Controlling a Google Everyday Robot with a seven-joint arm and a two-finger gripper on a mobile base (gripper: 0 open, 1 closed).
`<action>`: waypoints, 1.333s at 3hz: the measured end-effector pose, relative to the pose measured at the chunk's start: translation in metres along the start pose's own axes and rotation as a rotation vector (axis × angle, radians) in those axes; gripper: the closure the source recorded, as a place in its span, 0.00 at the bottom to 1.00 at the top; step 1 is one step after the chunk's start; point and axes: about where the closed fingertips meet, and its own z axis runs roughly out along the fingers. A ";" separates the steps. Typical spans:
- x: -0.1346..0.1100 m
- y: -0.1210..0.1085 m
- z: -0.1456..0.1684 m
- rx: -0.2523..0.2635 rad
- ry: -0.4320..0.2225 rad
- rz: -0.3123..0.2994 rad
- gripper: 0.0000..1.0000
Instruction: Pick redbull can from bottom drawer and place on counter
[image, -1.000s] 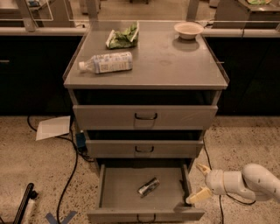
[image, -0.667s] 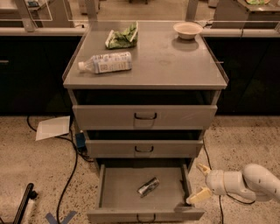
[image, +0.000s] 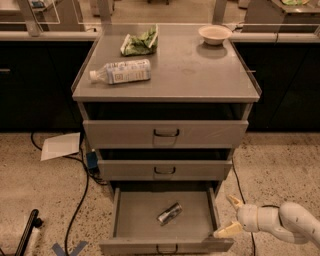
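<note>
- Camera view: your gripper (image: 231, 216) hangs low at the right, outside the pulled-out bottom drawer (image: 138, 218). Its jaws are spread wide with nothing between them, and the opening points left toward the drawer.
- The drawer's right wall stands just left of the jaws, with the lower tip close to the front corner. I cannot tell whether it touches.
- The can (image: 169, 213) lies on its side, slantwise, left of the jaws and near the middle of the tray. It is apart from every wall, so it probably rolled to rest there.
- Because the can lies flat in a shallow tray, you will likely need to lift the jaws over the wall and come down from above, closing across its narrow body.
- The surface (image: 190, 75) is well above the jaws and to their left, over the two shut drawers.
- On it, a bottle (image: 121, 71) lies on its side far up-left of the jaws, a green packet (image: 141, 42) lies beyond that, and a bowl (image: 214, 34) sits almost straight above the jaws at the back.
- The bare stretch in front of the bowl looks to be the nearest spot for the can.
</note>
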 end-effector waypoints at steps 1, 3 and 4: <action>0.036 -0.015 0.024 -0.019 -0.058 0.063 0.00; 0.072 -0.041 0.073 -0.035 0.000 0.108 0.00; 0.074 -0.049 0.102 -0.062 0.051 0.090 0.00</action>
